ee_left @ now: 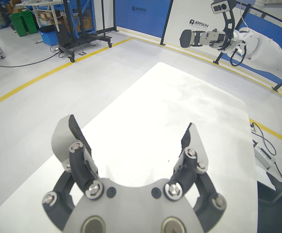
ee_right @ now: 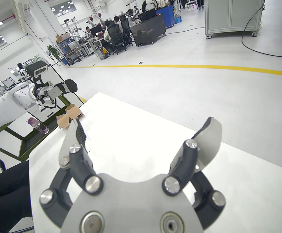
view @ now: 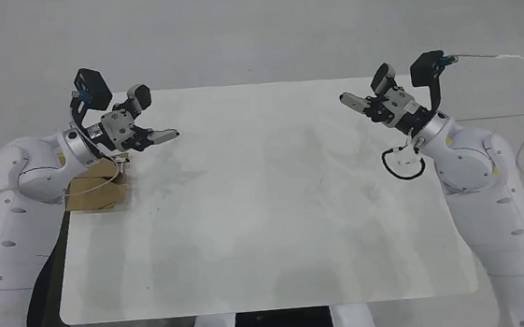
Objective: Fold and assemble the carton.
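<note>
The left gripper (ee_left: 131, 130) stands wide open and empty, its ribbed black pads (ee_left: 75, 130) spread apart above the white table (ee_left: 176, 106). It hangs over the table's left edge, toward the far left corner. The right gripper (ee_right: 143, 128) is also fully parted and holds nothing, and it hovers near the far right corner, well apart from its partner.

Below and just behind the left gripper, one brown carton (view: 95, 187) lies at the left edge with its flaps loose and splayed (ee_right: 68, 115). Part of it seems to hang past the edge, though how much of it rests on the table cannot be told.

The carton looks like plain corrugated board. It is likely light, with stiff panels that bend readily along the creases, and it would crush if pinched hard. A free flap edge or the rim of an upright wall looks like the best place to take hold. One gripper would probably steady the body while the other folds.

In all there are one carton, two grippers and one table. Folding has not yet begun.
</note>
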`<action>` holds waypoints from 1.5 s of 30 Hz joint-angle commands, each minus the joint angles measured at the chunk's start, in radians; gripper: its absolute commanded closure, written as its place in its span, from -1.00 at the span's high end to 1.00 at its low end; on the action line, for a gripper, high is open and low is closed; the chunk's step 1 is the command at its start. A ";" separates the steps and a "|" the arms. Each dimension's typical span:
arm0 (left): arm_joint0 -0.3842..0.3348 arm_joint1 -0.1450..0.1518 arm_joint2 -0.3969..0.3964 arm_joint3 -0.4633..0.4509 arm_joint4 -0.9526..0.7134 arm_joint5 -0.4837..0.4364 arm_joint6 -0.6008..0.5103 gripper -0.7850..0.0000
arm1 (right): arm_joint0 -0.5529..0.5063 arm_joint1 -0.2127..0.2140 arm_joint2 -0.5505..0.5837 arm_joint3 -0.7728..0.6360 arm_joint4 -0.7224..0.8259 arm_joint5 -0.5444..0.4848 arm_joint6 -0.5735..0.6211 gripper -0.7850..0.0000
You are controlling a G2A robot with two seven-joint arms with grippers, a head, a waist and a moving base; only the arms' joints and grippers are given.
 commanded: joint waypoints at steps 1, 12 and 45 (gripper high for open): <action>0.000 0.000 0.000 0.000 0.000 0.000 0.000 1.00 | 0.000 0.000 0.000 0.000 0.000 0.000 0.000 1.00; 0.035 0.002 -0.031 0.011 -0.113 0.130 -0.033 1.00 | 0.000 0.000 0.000 0.000 0.000 0.000 0.000 1.00; -0.033 0.066 -0.294 0.356 -0.833 0.467 -0.577 1.00 | 0.000 0.000 0.000 0.000 0.000 0.000 0.000 1.00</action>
